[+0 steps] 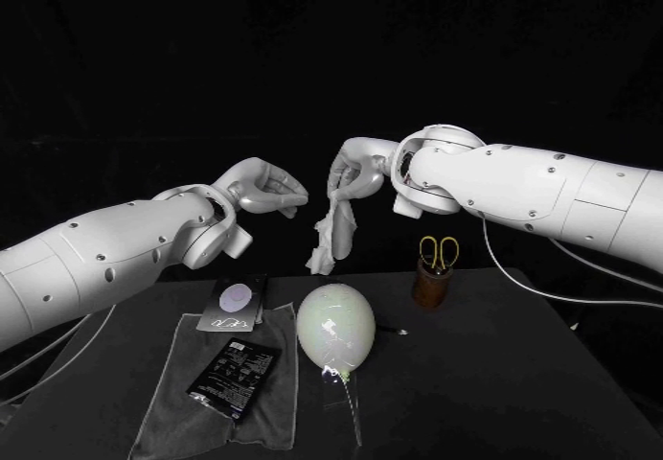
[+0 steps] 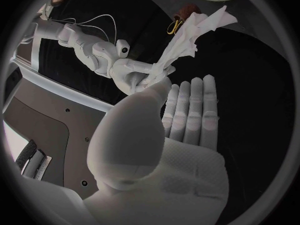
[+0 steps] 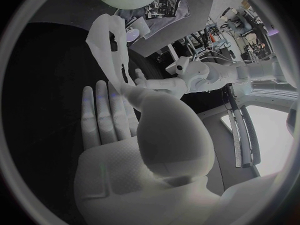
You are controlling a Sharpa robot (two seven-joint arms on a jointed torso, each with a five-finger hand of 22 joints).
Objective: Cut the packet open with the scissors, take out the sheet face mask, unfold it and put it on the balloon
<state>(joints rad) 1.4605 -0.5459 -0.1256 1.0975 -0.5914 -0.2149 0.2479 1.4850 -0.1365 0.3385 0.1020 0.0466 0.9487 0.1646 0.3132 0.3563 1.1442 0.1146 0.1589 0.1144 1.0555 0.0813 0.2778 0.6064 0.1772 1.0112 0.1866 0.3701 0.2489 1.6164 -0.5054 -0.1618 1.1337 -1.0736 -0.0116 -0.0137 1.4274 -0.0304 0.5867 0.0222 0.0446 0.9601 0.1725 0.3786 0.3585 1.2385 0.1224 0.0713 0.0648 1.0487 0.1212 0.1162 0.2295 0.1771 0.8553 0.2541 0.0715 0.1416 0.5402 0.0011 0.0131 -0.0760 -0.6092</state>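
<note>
My right hand (image 1: 356, 177) is raised above the table's far side and pinches the top of the white sheet mask (image 1: 331, 230), which hangs down crumpled and partly folded. In the right wrist view the mask (image 3: 106, 40) rises from between the thumb and fingers of the right hand (image 3: 119, 120). My left hand (image 1: 272, 192) hovers a short way to the side of the mask and holds nothing; its fingers (image 2: 190, 110) are curled in toward the thumb. The pale balloon (image 1: 337, 326) lies on the table below the mask. The black packet (image 1: 235, 377) lies on a grey cloth (image 1: 180, 402).
Yellow-handled scissors (image 1: 438, 252) stand in a brown holder (image 1: 432, 286) behind and to the right of the balloon. A small card with a pale oval (image 1: 232, 305) lies at the cloth's far end. Bare black table (image 1: 512, 383) spreads to the right.
</note>
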